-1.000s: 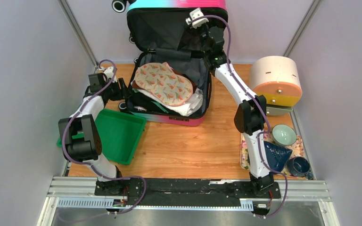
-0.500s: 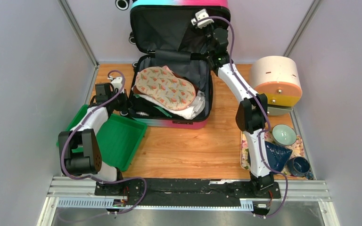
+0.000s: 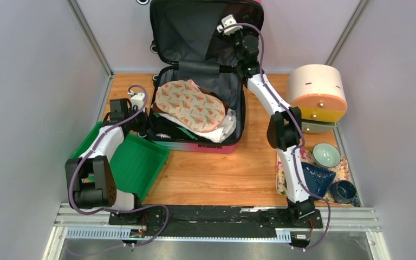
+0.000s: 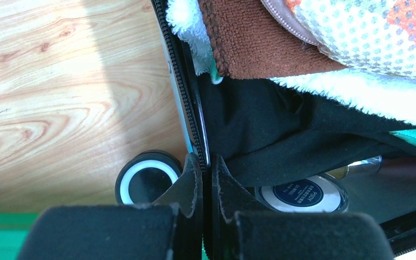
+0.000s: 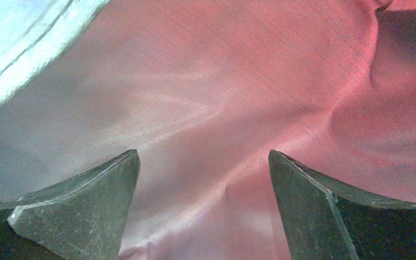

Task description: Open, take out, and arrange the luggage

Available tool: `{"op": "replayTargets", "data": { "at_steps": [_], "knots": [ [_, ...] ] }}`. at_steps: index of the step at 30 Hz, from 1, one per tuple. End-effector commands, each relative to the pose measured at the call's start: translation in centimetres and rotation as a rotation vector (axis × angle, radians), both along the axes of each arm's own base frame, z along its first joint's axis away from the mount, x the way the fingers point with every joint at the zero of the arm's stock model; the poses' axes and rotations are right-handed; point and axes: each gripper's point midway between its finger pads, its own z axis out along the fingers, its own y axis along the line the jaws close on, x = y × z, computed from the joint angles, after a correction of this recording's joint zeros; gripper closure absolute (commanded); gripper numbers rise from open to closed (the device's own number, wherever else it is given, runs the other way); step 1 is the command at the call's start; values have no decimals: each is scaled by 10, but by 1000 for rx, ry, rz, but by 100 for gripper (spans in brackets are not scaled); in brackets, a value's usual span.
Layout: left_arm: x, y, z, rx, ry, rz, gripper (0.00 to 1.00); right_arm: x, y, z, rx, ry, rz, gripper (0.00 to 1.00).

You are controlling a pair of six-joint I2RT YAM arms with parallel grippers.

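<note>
Left wrist view alone shows the left gripper (image 4: pixel 206 176) clamped on the luggage (image 4: pixel 181 86) rim. The right gripper (image 5: pixel 203 187), spread wide, faces its lining.

Both arms: white link shells, black joint housings. Left arm (image 3: pixel 105 138) and right arm (image 3: pixel 265 92) are bolted to one black base plate (image 3: pixel 216 215). A purple cable (image 3: pixel 260 37) runs along each arm from the base plate. Left gripper (image 4: pixel 206 162): black padded fingers. Right gripper (image 5: pixel 203 154): dark grey wedge fingers, scuffed edges.

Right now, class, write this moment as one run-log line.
luggage: open, lid upright, contents inside | left gripper: shut on luggage rim | right gripper: open, facing lid lining
</note>
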Motion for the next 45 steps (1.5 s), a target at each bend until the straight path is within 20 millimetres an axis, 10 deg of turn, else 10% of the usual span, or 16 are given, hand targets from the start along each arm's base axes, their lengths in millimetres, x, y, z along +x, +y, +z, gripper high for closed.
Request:
{"op": "replayTargets", "data": {
  "at_steps": [1, 4, 8, 11, 22, 28, 35, 45],
  "knots": [
    [-93, -64, -13, -207, 228, -326, 100, 8, -27, 8, 5, -81, -68, 2],
    [-95, -66, -10, -218, 224, -315, 100, 8, -30, 8, 6, -107, -81, 1],
    [-79, -62, 2, -218, 180, -237, 51, -5, -24, 18, 38, -94, -22, 0],
    [-64, -51, 19, -237, 117, -150, 38, -24, -14, 26, 33, -70, 64, 0],
    [-40, 32, 86, -248, -39, 36, 32, -91, 1, 23, 20, 148, 245, 2],
    [-90, 50, 67, -81, 70, -16, 32, -146, 0, 20, 48, 327, 345, 4],
    [-158, 41, 12, 47, 172, -138, 33, -231, 3, -42, 43, 644, 495, 7],
    [-189, 15, -1, 30, 207, -239, 32, -305, -19, -100, 48, 851, 500, 12]
  ]
}}
